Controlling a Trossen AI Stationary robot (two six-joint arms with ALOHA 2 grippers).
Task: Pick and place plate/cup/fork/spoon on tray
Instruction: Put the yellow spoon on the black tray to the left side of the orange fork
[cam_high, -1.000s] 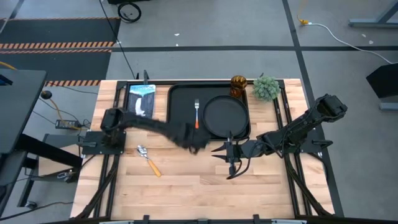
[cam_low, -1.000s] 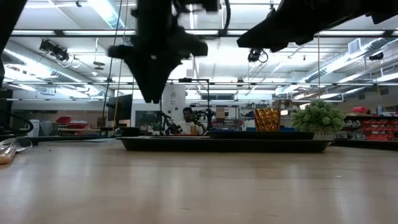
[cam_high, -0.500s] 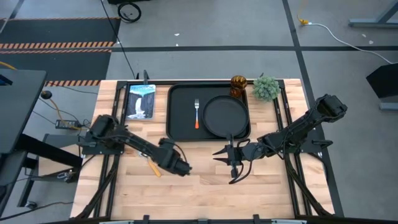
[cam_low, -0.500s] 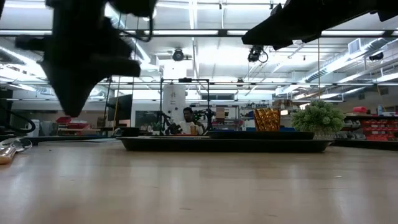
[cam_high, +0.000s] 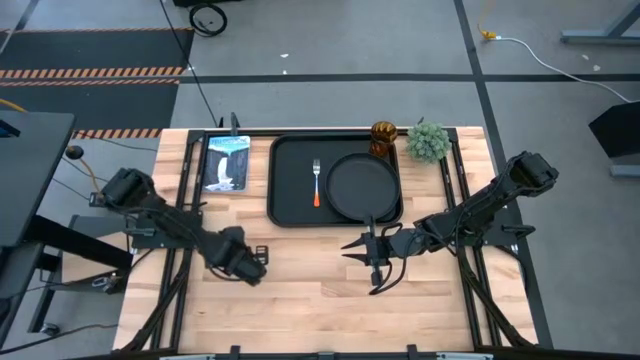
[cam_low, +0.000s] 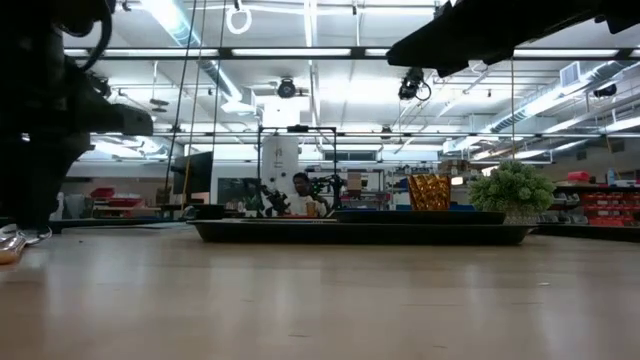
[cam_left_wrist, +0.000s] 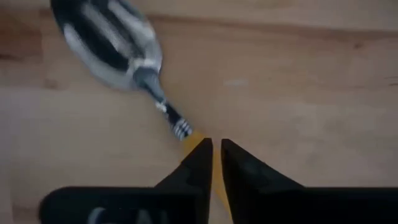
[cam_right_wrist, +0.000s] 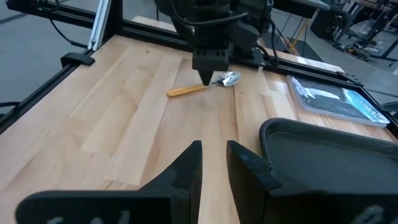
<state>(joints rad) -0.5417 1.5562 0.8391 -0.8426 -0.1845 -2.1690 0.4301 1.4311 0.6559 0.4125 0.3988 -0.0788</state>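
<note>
The spoon (cam_left_wrist: 109, 40), with a silver bowl and a yellow-orange handle, lies flat on the wood left of the tray; it also shows in the right wrist view (cam_right_wrist: 205, 85). My left gripper (cam_left_wrist: 214, 146) stands over its handle just behind the neck, fingers all but shut; from above (cam_high: 248, 268) it hides the spoon. The fork (cam_high: 317, 183) and the round plate (cam_high: 362, 187) lie in the black tray (cam_high: 275, 180). The amber cup (cam_high: 383, 135) stands at the tray's far right corner. My right gripper (cam_high: 365, 255) hangs empty near the tray's near edge, with only a narrow slit between its fingers (cam_right_wrist: 186, 168). My left gripper points down over the spoon's handle (cam_left_wrist: 196, 140) close to the neck, and the handle shows through the slit between the fingers. I cannot tell whether the fingertips touch it. The spoon lies on the table.
A green bushy plant (cam_high: 428, 141) stands right of the cup. A blue-white picture card (cam_high: 226, 162) lies left of the tray at the far side. Bare wood stretches along the table's near side. A person sits in the room far behind the table (cam_low: 300, 195).
My left gripper has swung from the tray's near edge toward the table's left and near side, coming down over the spoon. The spoon, fork, plate and cup have stayed where they were.
</note>
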